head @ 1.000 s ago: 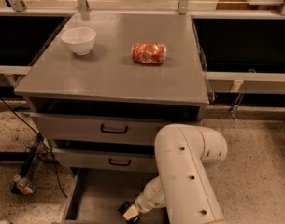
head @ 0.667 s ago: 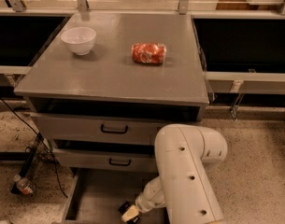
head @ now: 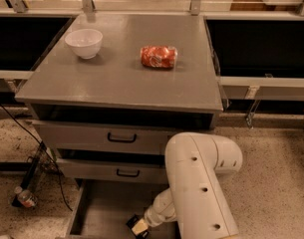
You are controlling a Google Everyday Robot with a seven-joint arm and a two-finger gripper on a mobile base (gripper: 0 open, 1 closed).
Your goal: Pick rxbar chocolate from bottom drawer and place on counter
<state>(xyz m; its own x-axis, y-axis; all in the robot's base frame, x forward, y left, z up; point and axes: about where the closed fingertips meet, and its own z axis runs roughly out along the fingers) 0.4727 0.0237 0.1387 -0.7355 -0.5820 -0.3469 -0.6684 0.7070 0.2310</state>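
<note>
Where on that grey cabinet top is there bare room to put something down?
The counter is bare across its front half, between its front edge and the white bowl and red can, and also between those two. The bottom drawer is crowded at its right, where the gripper sits low inside.
</note>
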